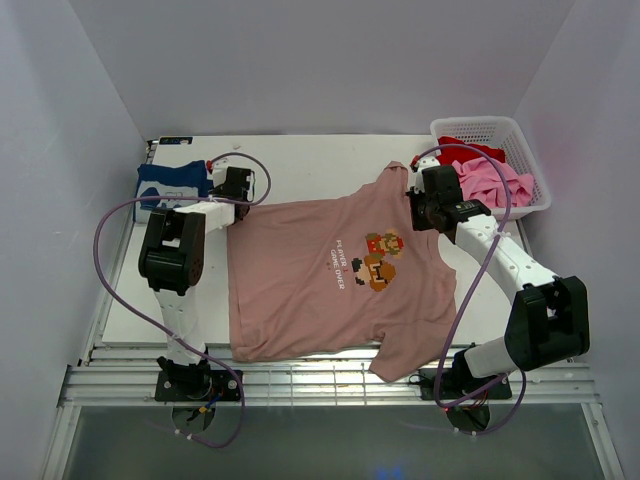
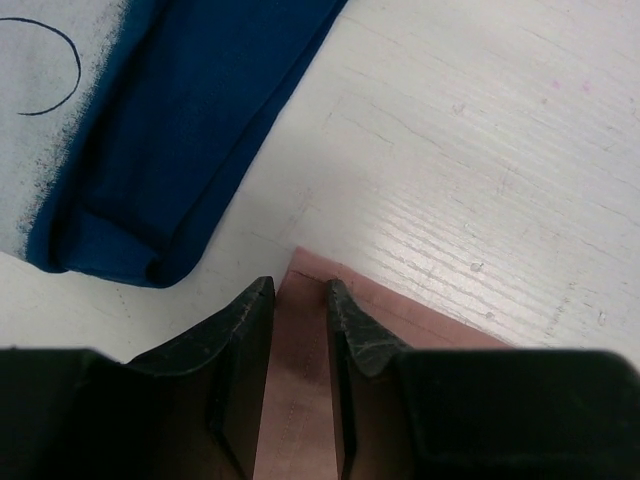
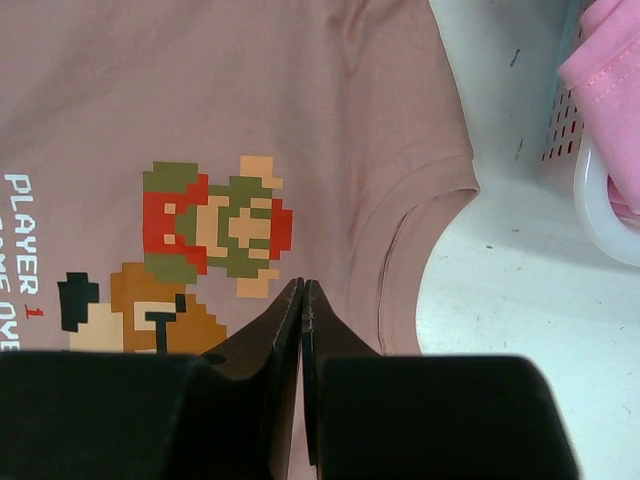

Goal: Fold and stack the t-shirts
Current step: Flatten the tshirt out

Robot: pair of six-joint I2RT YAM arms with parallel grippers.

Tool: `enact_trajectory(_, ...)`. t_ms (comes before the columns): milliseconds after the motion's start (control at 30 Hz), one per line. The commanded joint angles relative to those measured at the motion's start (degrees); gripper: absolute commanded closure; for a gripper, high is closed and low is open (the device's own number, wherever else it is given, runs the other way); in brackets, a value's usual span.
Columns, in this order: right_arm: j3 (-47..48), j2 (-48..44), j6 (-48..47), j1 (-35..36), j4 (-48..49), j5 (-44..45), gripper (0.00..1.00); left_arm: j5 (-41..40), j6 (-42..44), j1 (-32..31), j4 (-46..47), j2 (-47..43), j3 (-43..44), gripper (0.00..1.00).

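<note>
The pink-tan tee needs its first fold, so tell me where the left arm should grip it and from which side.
Grip the pink-tan tee at its far hem corner, where the left pincer sits, jaws apart. It lies flat, print up, so only edges offer a pinch. Probably come from the table side beyond the corner, clear of the folded navy tee beside it.

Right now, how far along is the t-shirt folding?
Done: the navy t-shirt lies folded, far left. In hand: the pink-tan t-shirt, spread flat, left end effector open astride its hem corner, right end effector shut near its collar. Left: the red t-shirt and bright pink t-shirt in the basket.
</note>
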Motion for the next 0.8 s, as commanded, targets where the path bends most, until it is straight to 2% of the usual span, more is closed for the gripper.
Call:
enact_trajectory(0, 0.03, 0.33, 0.46, 0.13, 0.68, 0.58, 0.92, 0.13, -0.39, 0.67, -0.96, -0.06, 1.54, 0.62)
enact_trajectory(400, 0.21, 2.70, 0.81, 0.22, -0.19, -0.38, 0.92, 0.22, -0.04, 0.94, -1.49, -0.41, 4.08, 0.65)
enact_trajectory(767, -3.31, 8.42, 2.39, 0.22, 1.38, -2.67, 0.92, 0.48, -0.04, 1.20, -3.25, 0.56, 6.46, 0.65)
